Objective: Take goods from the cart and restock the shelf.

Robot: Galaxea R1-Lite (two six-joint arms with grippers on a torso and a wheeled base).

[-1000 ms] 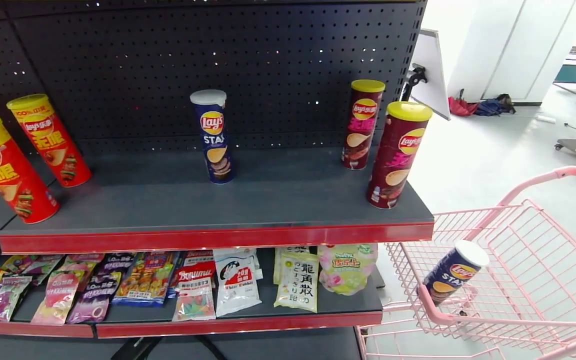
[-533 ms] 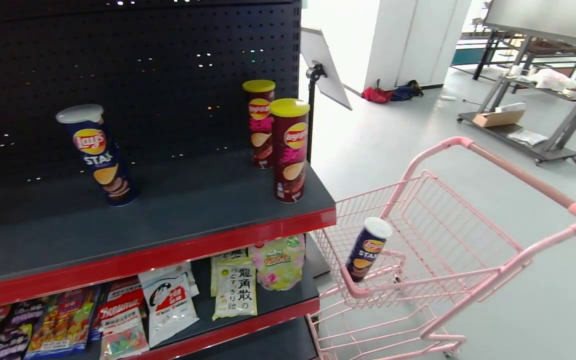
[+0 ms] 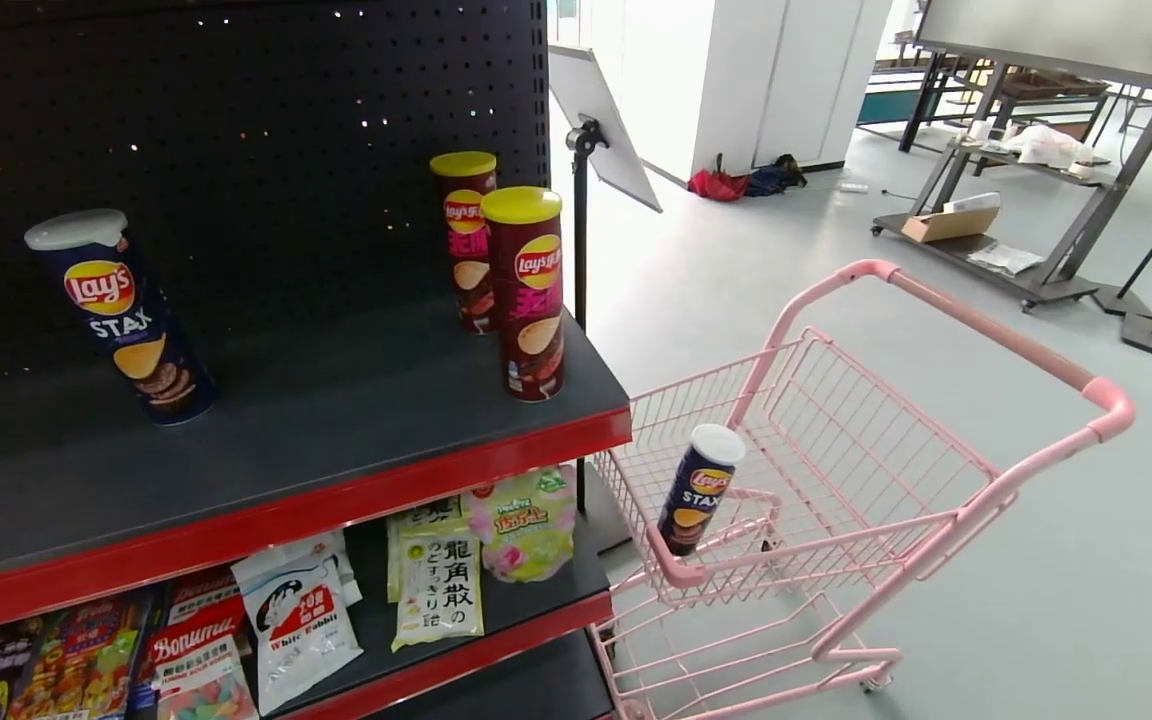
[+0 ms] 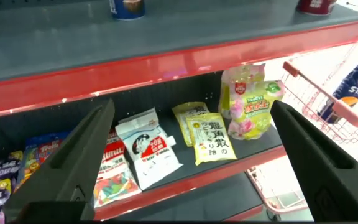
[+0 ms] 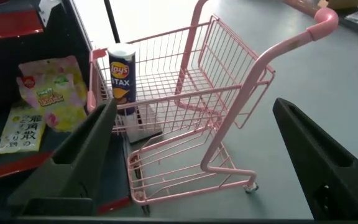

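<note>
One dark blue chip can [image 3: 698, 487] with white lid and yellow chip picture stands inside the pink cart [image 3: 976, 330], in its corner; left gripper [image 4: 191, 106] and right gripper [image 5: 194, 104] are spread, holding nothing.

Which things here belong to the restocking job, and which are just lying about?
Job: blue can in cart, pink cart, upper shelf, matching blue can already shelved.
Lying about: maroon cans, snack bags below, cardboard box on far rack.

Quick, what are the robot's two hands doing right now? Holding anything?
Left hand: open, holding nothing.
Right hand: open, holding nothing.
</note>
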